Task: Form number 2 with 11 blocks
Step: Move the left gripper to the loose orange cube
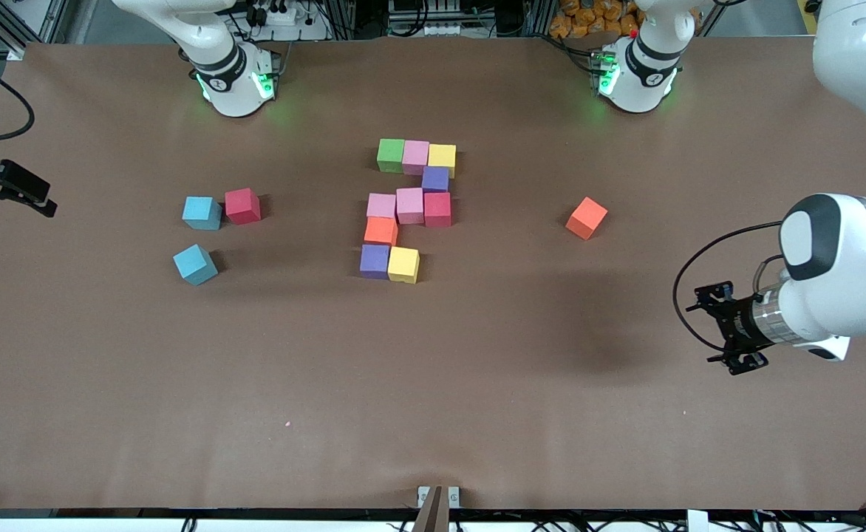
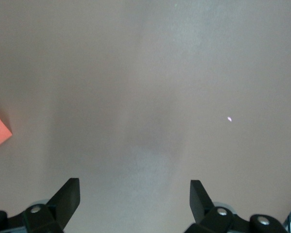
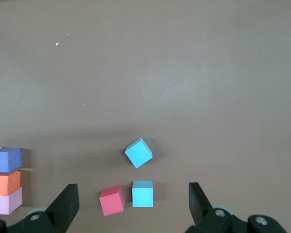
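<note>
— Ten blocks (image 1: 409, 205) form an unfinished number 2 (image 1: 437, 179) at frame centre; one corner gap remains.

— Next?

— Left gripper (image 1: 728, 329), fingers spread empty, must fetch the orange cube (image 1: 587, 218), centre-right. Right gripper (image 3: 131, 206) waits released.

Matte foam blocks (image 1: 409, 205), matte brown paper-like table (image 1: 433, 384), glossy white plastic arms (image 1: 843, 266)

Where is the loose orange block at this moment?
In the front view, the loose orange block lies alone on the table, toward the left arm's end, level with the orange cube in the digit; nothing touches it.
</note>
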Controlling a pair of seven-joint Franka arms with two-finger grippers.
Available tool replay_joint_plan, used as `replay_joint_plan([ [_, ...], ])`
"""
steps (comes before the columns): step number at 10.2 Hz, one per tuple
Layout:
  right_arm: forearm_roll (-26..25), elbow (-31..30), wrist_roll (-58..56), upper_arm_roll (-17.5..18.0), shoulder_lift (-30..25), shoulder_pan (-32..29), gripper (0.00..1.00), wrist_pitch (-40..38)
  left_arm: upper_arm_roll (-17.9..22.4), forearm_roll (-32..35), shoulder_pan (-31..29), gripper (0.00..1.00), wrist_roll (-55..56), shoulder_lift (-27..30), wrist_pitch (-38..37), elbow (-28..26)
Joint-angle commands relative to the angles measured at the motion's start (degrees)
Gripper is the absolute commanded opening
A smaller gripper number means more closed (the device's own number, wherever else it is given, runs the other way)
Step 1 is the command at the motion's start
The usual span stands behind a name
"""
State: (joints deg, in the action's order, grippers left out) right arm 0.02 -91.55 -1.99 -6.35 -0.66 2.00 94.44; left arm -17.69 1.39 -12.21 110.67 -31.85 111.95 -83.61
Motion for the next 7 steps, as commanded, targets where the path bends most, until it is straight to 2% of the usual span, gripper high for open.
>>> replay_joint_plan([
  [1, 1.57, 0.67, -0.65, 0.02, 0.22, -0.33, 1.0, 0.21, -0.68, 1.25, -2.99, 1.0, -2.82, 1.17, -0.59, -4.44],
  [3, 1.48, 0.58, -0.73, 0.02, 0.22, -0.33, 1.0, 0.74, -0.77, 1.16, -4.66, 1.0, -2.21, 2.57, -0.59, -9.36],
  [5, 1.39, 0.4, -0.73, 0.02, 0.3, -0.51, 1.0, 0.83, -1.29, 1.07, -6.68, 1.0, -2.73, 7.4, 0.11, -15.77],
  [7, 1.48, 0.32, -0.82, -0.07, 0.3, -0.51, 1.0, 0.48, -3.92, 0.37, -6.51, 1.0, -1.6, 8.03, 0.81, -19.12],
])
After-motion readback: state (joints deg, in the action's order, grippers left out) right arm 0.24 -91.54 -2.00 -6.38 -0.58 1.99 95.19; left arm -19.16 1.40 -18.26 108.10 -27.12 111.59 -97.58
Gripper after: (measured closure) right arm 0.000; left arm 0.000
